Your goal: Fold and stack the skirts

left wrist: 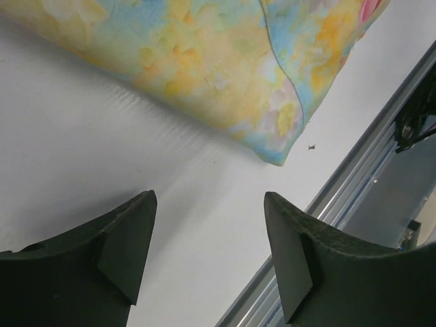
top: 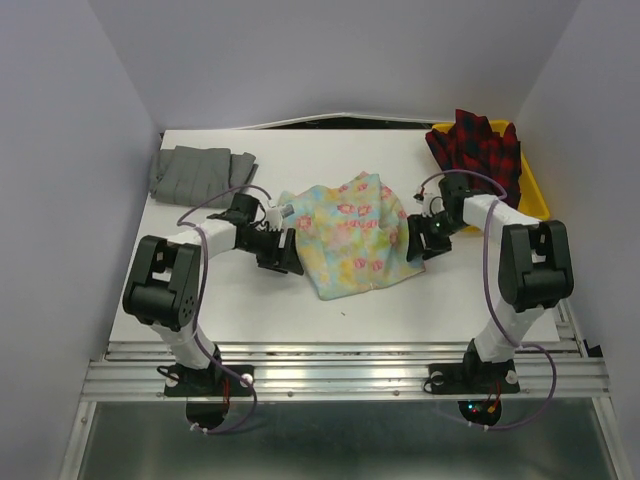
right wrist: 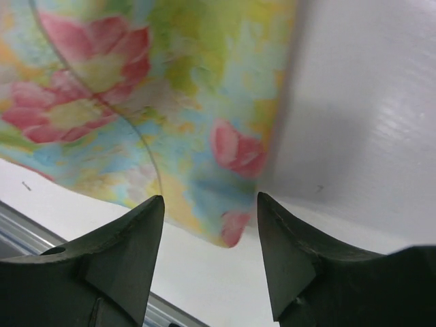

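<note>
The floral skirt (top: 352,235) was flanked by the left tool (top: 285,254) and right tool (top: 416,240), both spread open, empty, the right one nearer.

Lab: walled test table (top: 250,300), aluminium rail (top: 340,375)

Yellow tray (top: 534,186) sits at the white table's (top: 250,300) right edge.

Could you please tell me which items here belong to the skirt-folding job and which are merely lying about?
Job: plain grey pleated cloth skirt; pastel floral cloth skirt; red-and-dark plaid cloth skirt.
Lying about: yellow plastic tray, partly under the plaid skirt.
</note>
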### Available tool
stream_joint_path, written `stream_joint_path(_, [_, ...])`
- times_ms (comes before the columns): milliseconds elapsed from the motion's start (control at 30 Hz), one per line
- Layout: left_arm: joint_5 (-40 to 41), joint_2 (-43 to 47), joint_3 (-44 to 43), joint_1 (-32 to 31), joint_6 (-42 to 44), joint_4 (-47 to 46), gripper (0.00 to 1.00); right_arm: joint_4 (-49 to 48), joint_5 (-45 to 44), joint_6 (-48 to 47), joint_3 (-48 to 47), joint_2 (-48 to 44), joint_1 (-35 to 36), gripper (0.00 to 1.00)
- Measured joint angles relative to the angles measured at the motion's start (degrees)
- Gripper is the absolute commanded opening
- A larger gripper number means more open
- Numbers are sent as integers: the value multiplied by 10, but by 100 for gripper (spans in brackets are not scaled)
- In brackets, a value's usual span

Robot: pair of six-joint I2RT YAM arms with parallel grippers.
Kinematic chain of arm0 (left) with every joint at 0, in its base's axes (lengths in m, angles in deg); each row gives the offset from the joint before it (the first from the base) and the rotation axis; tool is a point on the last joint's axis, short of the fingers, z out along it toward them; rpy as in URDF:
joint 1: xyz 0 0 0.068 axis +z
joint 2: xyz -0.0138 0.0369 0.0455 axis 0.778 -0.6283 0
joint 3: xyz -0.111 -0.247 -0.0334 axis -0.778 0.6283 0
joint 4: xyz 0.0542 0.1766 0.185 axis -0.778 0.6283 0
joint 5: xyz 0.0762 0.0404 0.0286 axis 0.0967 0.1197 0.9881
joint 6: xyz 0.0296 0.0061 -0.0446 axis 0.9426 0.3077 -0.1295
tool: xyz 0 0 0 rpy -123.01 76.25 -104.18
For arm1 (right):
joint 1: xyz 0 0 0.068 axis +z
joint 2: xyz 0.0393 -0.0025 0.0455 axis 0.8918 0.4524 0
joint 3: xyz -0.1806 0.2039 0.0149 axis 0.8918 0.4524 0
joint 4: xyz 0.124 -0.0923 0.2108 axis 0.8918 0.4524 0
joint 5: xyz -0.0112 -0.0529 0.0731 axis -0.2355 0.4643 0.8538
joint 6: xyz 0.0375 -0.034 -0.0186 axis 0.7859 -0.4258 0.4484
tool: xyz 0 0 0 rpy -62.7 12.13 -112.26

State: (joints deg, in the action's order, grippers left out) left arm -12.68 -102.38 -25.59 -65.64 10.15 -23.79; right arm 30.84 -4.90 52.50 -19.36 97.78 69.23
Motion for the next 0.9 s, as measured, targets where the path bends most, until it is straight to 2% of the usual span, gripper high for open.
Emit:
stream_joint_path(100, [-6,-21,0,-9,-40,-42,65,-12,-6,-7,0,13,-11,58])
stream_joint_path(167, [-13,-51,-9,-13,-60,-56,63,-14,-3,-9,0,22,-12,59])
stream_joint_path(233, [-25,-85,-40,-15,-80,-62,53,-15,8,-10,0,26,-12,59])
stream_joint_path(267, [-20,-97,-55,-16,-85,-68,50,-16,12,-11,0,27,-12,55])
stream_joint_path(300, [-14,-103,-64,-17,-85,-73,38,-16,16,-12,0,28,-12,50])
stream_joint_path(333, [-7,-111,-73,-17,-88,-81,31,-16,17,-13,0,28,-12,42])
stream_joint_path(367, [3,-117,-83,-17,-93,-89,21,-18,20,-16,0,29,-12,23])
stream_joint_path(400, [7,-120,-85,-17,-93,-93,15,-20,21,-17,1,32,-12,15])
stream_joint_path(433, [12,-121,-88,-17,-95,-94,5,-23,28,-17,1,35,-12,8])
stream_joint_path(467, [15,-121,-92,-17,-98,-95,0,-23,35,-21,1,38,-12,2])
stream_joint_path(500, [15,-121,-99,-17,-98,-91,0,-23,43,-21,1,41,-12,1])
stream_joint_path(533, [15,-121,-106,-17,-97,-87,3,-21,56,-22,1,43,-12,1])
stream_joint_path(567, [17,-121,-118,-17,-90,-78,10,-12,71,-23,-1,43,-12,1])
stream_joint_path(600, [17,-121,-125,-17,-84,-73,25,-1,87,-25,-7,43,-12,1])
stream_joint_path(667, [28,-114,-137,-18,-49,-59,36,13,108,-25,-16,41,-12,1])
stream_joint_path(700, [47,-98,-136,-19,-19,-38,45,22,123,-25,-23,36,-12,1])
stream_joint_path(800, [98,-41,-130,-22,74,8,51,35,145,-25,-32,17,-12,1])
stream_joint_path(900, [166,43,-112,-32,207,39,66,52,166,-25,-35,-8,-12,1])
